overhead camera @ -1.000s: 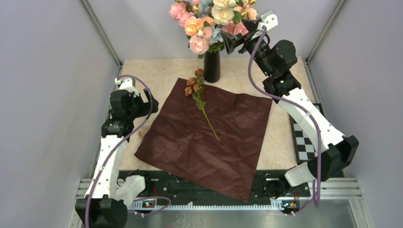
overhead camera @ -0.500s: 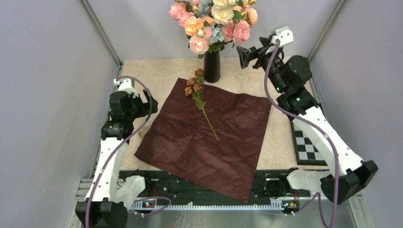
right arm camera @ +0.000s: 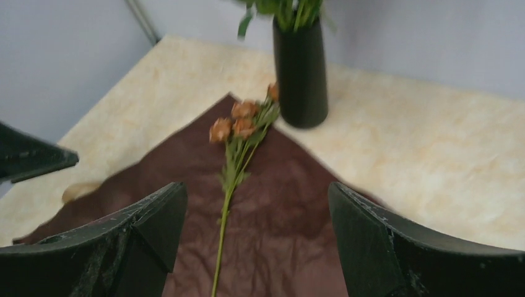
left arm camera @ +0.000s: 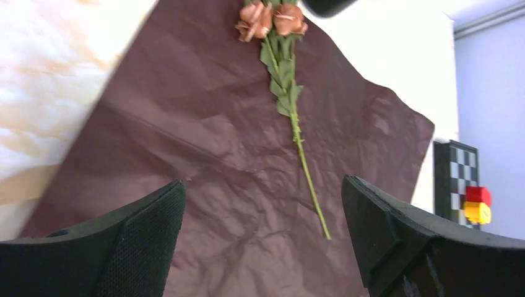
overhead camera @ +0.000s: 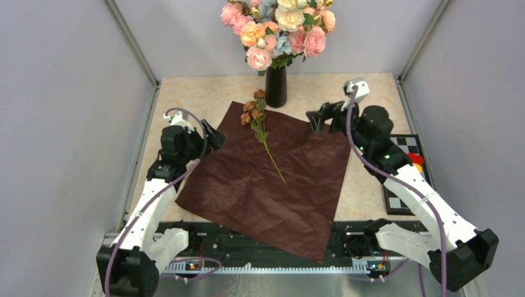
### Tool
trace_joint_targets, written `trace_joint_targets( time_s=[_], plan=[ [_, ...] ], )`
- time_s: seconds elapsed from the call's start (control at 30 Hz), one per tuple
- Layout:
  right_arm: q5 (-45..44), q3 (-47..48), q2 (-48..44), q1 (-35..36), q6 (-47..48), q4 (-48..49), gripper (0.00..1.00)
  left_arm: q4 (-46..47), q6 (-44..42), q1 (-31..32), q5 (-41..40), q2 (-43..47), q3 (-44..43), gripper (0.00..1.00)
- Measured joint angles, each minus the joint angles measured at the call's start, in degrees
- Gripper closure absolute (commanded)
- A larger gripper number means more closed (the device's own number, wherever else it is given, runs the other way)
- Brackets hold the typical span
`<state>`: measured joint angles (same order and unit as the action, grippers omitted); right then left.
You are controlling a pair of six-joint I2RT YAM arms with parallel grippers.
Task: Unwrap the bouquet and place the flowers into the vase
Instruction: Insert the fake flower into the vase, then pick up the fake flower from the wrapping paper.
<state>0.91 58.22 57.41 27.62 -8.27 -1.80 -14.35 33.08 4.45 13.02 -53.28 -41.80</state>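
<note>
Top: flowers (overhead camera: 265,136) lie flat on paper (overhead camera: 266,198), centre frame. Blooms are upper left by the vase (overhead camera: 276,86), stem tip lower right. Left pincer (overhead camera: 213,137) and right pincer (overhead camera: 319,116) flank them, both wide open and empty, neither clearly nearer.
Left wrist: stem runs top to lower centre, nothing in the way.
Right wrist: stem dead ahead, vase beyond the blooms.

The scene is lit softly and evenly, and only faint shadows are cast. In the left wrist view the counter (left arm camera: 43,80) is washed out by glare. The right wrist view is blurred throughout, and the vase (right arm camera: 300,74) is rendered soft.
</note>
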Motion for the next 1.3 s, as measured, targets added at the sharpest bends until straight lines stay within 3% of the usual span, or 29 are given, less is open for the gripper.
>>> trace_joint_targets(
  time_s=[0.17, 0.47, 0.83, 0.97, 1.3],
  plan=[
    [1.97, -10.29, 1.68, 3.56, -5.68, 0.35, 0.18, 7.91, 8.31, 7.76, -2.49, -5.55, 2.32, 0.02],
    [-1.33, -16.33, 3.93, 6.51, -12.87, 4.17, 0.21, 21.90, 19.56, 16.90, -8.11, -26.10, 1.33, 0.14],
    [-5.64, -21.49, -2.58, 6.51, -14.38, 3.80, 0.21, 21.44, 19.17, 23.63, -17.73, -46.58, -16.17, 0.33],
    [-5.92, -22.12, -3.45, 6.51, -14.34, 3.91, 0.21, 19.10, 17.25, 25.38, -20.41, -52.19, -22.34, 0.34],
    [-6.29, -22.27, -3.45, 6.51, -14.27, 3.76, 0.21, 13.77, 14.93, 26.80, -25.51, -57.40, -26.14, 0.34]
  ],
)
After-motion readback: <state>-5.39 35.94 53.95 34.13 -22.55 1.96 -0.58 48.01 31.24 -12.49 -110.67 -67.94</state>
